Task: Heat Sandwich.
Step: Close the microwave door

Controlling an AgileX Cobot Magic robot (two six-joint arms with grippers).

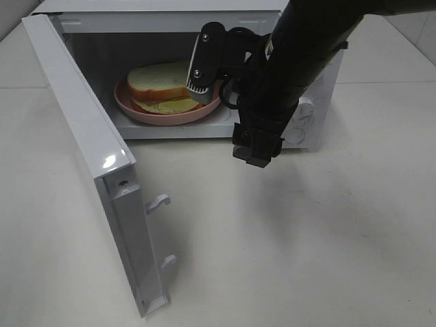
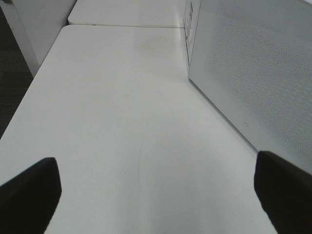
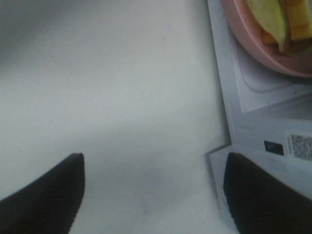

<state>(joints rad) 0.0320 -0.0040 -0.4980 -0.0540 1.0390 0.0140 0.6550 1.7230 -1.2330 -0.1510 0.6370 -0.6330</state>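
The sandwich [image 1: 160, 85] lies on a round pink plate [image 1: 170, 117] inside the microwave [image 1: 310, 82], whose door [image 1: 82, 129] is swung wide open. It looks light and soft. The pale bread would likely dent under any squeeze, and the yellow filling could slide out sideways, so it is best not pinched directly. If it needs shifting, the safer hold is probably the plate's raised rim nearest the microwave's mouth. The plate seems stiff but smooth, so a shallow grip there might slip. The right pincer [image 3: 156, 161] hangs just outside the microwave's mouth, above the worktop [image 1: 272, 238] and close to the front sill. Its two dark fingers are spread well apart, with nothing between them and nothing touched. The left pincer [image 2: 156, 163] is out beside the microwave, near a white dotted panel that may be the door's outer face. Its fingers are spread fully apart over bare worktop, empty as well.
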